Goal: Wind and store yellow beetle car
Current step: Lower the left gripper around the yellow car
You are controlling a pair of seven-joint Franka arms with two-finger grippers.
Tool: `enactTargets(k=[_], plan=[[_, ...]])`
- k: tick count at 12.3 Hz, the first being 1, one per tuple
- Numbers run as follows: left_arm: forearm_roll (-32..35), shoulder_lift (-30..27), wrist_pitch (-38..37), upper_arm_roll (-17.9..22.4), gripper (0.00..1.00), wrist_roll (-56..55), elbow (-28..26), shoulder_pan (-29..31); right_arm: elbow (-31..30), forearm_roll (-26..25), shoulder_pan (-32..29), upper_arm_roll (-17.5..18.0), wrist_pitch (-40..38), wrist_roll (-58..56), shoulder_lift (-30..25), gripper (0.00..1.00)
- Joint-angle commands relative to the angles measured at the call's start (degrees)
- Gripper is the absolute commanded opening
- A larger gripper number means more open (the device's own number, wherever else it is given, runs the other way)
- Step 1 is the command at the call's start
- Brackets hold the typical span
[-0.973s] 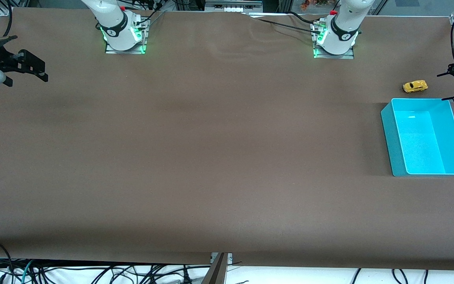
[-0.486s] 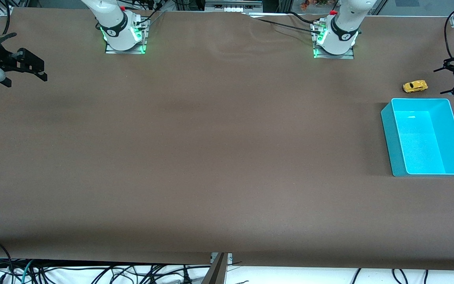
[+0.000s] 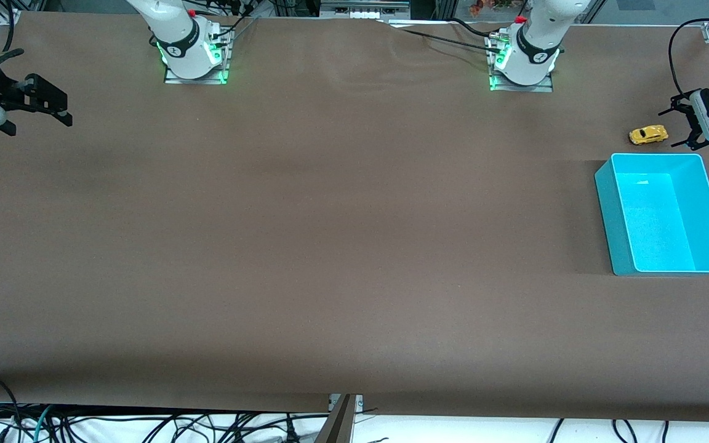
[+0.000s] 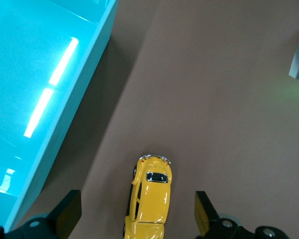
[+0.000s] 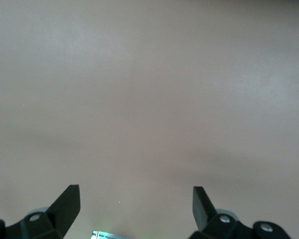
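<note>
While the car sits beside the bin, left gripper hangs spread nearby. Likely light, rigid, slick; pinch its flanks. Right gripper waits, spread.

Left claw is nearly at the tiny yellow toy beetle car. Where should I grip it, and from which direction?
Grip the tiny rounded yellow toy beetle car across its long flanks, coming straight down. The open left claw already straddles its width in the wrist view. The cyan plastic bin stands apart, so both fingers probably have room.

bare table around yellow beetle car, cyan bin wall near, probably untouched
</note>
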Motion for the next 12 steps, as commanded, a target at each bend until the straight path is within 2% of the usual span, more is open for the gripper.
enactTargets(k=[1, 5, 12], plan=[[-0.3, -1.3, 5.0, -0.9, 1.00, 4.1, -2.0, 1.1, 1.6, 0.7, 0.3, -0.2, -1.2, -0.9, 0.8, 1.00], [-0.3, -0.4, 10.4, -0.9, 1.00, 4.7, -3.6, 2.2, 1.7, 0.7, 0.3, -0.2, -1.1, -0.9, 1.1, 1.00], [0.3, 0.4, 11.7, -0.9, 1.00, 8.1, -3.6, 4.6, 1.7, 0.7, 0.3, -0.2, -1.1, -0.8, 1.1, 1.00]])
